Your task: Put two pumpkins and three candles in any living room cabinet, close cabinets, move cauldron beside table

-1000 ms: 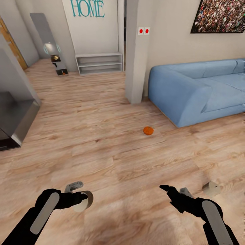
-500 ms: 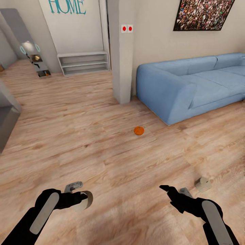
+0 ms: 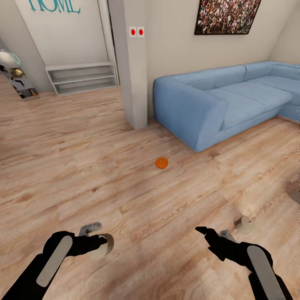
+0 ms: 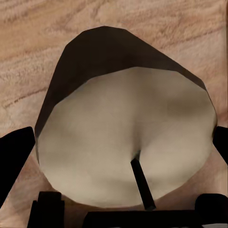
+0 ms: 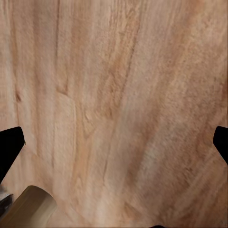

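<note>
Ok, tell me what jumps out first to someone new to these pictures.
The big blue sofa against the far wall at right, with a small orange pumpkin alone on the wood floor before it. Nearer, the left tool is shut on a pale candle; another candle sits on the floor beside the right tool.

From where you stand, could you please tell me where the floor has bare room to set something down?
The widest bare patch lies between the pillar, the low shelf and the left tool, which holds a candle. Floor between the pumpkin and both tools is also free. It is tighter near the right tool, where another candle sits, and along the sofa.
</note>
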